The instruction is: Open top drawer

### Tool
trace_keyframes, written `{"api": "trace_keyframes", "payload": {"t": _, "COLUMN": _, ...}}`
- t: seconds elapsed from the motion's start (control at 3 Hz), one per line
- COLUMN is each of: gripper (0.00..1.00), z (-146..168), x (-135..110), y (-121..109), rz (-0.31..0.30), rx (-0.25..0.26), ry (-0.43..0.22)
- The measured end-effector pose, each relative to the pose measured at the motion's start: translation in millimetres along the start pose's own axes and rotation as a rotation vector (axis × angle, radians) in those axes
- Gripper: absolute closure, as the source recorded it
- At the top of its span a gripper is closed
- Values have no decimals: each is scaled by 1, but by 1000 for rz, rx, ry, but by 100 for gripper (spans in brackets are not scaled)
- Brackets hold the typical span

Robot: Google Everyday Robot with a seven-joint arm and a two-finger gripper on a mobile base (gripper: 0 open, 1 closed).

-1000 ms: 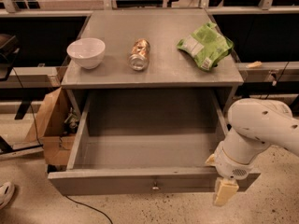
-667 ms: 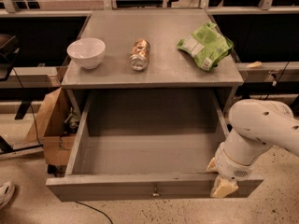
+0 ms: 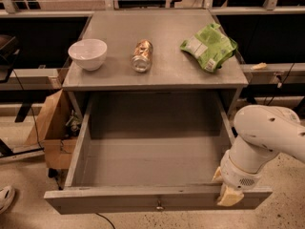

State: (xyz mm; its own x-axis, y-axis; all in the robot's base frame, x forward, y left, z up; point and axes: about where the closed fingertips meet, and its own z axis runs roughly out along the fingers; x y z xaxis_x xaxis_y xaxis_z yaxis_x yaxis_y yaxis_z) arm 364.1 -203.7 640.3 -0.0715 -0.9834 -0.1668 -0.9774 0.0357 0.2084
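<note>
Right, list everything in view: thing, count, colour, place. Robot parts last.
table: one, grey, centre
bowl: one, white, tabletop left
can: one, metallic, on its side, tabletop middle
bag: one, green, tabletop right
top drawer: one, grey, pulled out under the tabletop
cardboard box: one, brown, floor left of the drawer
shoe: one, white, bottom left corner
arm: one, white, right of the drawer
gripper: one, beige, at the drawer front's right end

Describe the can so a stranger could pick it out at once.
Find the grey cabinet whose top drawer stands open, the gripper at its front right corner. On top, the can lies between a white bowl and a green snack bag. It alone is a metal cylinder on its side.
</note>
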Motion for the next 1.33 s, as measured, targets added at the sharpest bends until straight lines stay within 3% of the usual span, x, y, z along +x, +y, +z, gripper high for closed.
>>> {"api": "trace_keyframes", "payload": {"t": 0.33, "gripper": 83, "z": 0, "x": 0, "y": 4, "rz": 1, "rx": -6, "ry": 4}}
{"api": "trace_keyframes", "payload": {"t": 1.33, "gripper": 13, "z": 1, "x": -2, "y": 8, "rz": -11, "rx": -15, "ry": 11}}
